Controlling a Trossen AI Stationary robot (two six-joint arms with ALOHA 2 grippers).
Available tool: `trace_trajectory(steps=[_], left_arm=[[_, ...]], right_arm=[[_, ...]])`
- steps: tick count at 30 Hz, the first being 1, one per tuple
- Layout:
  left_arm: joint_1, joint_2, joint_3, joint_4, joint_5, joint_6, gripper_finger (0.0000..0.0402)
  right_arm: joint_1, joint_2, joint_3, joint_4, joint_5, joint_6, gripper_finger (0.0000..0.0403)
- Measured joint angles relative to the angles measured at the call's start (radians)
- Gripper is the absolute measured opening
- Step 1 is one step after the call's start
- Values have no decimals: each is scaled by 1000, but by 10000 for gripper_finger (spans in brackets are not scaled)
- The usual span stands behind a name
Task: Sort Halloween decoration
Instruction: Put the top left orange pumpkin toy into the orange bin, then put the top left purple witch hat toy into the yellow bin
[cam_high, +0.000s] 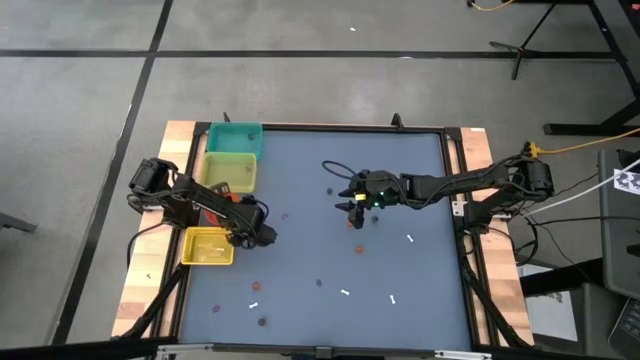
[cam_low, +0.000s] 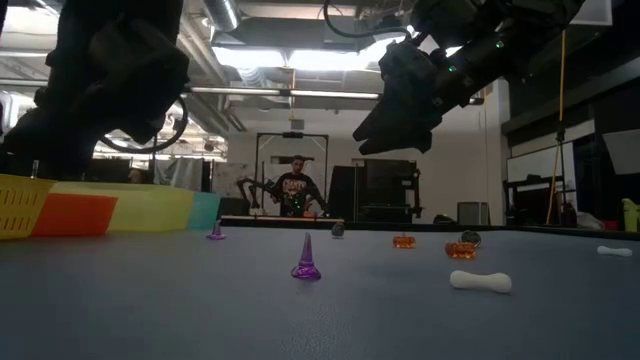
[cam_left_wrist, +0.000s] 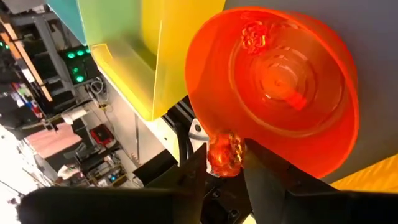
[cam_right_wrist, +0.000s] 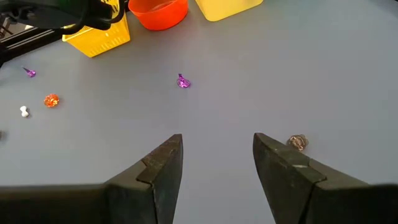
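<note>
My left gripper hovers by the bins at the table's left edge, shut on a round orange trinket next to the rim of the red bowl. The bowl holds another orange trinket. My right gripper hangs open above the table's middle, touching nothing. Below it lie an orange trinket and two dark trinkets. More trinkets rest on the blue mat: white sticks, orange ones and a purple cone. My left gripper pinches the round orange trinket between its two fingertips. The trinket is lifted clear of the table and sits just outside the red bowl's rim.
A teal bin, a yellow-green bin, the red bowl and a yellow bin line the table's left side. Black rails frame the mat. A person stands in the room beyond.
</note>
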Motion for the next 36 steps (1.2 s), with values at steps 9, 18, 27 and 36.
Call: trace_trajectory(steps=[9,18,27,36], left_arm=[[0,0,0,1,0,-10,132],[-9,0,36,-11,-5,-60,136],[-29,0,220,55,-119,-16,134],[6,0,256,426,-145,100,133]], right_arm=[[0,0,0,0,0,0,193],[0,0,0,0,0,0,193],[0,0,0,0,0,0,193],[0,0,0,0,0,0,193]])
